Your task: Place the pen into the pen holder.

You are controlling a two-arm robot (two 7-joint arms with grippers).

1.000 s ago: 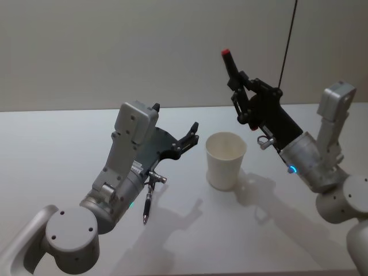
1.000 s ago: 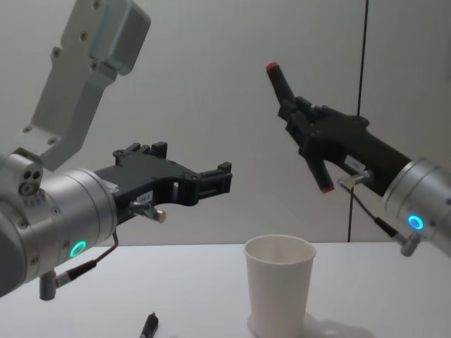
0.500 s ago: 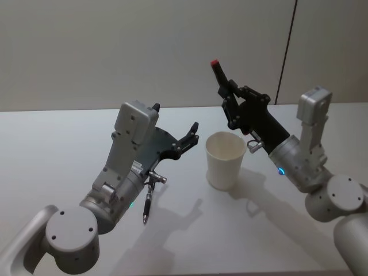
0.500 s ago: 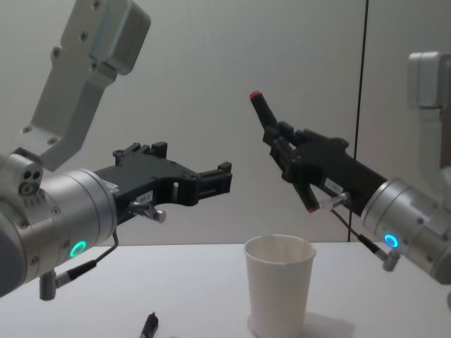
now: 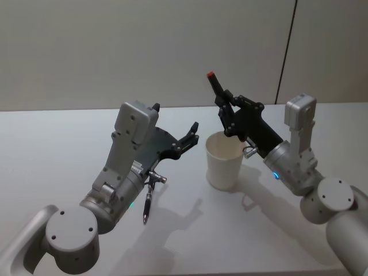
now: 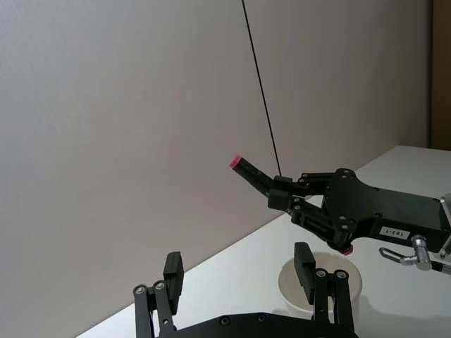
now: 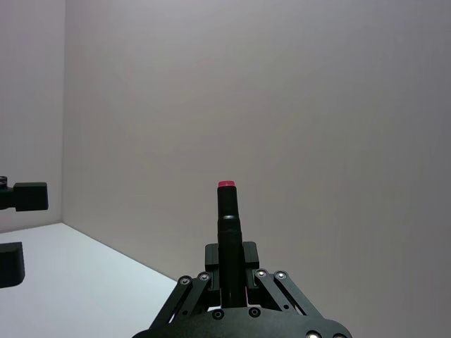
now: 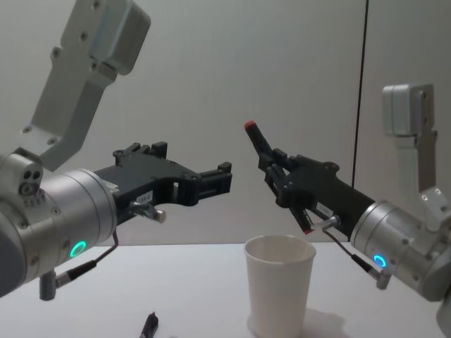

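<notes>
The left gripper [image 6: 238,262] hovers empty, fingers apart, just left of the white paper cup [image 5: 225,162] standing on the table [image 5: 57,144]. The right gripper [image 8: 280,177], the nearer one, is clamped on the black, red-capped pen [image 8: 256,141] just above the cup's right rim. The pen's long axis leans top-leftward, so its lower end likely needs centring over the mouth before release.

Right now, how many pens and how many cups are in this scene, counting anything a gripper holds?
Pens: 2, one red-tipped pen clamped in the right gripper by the cup's rim, and one dark pen lying on the table below the raised, open left gripper
White paper cup: 1
Total: 3
</notes>
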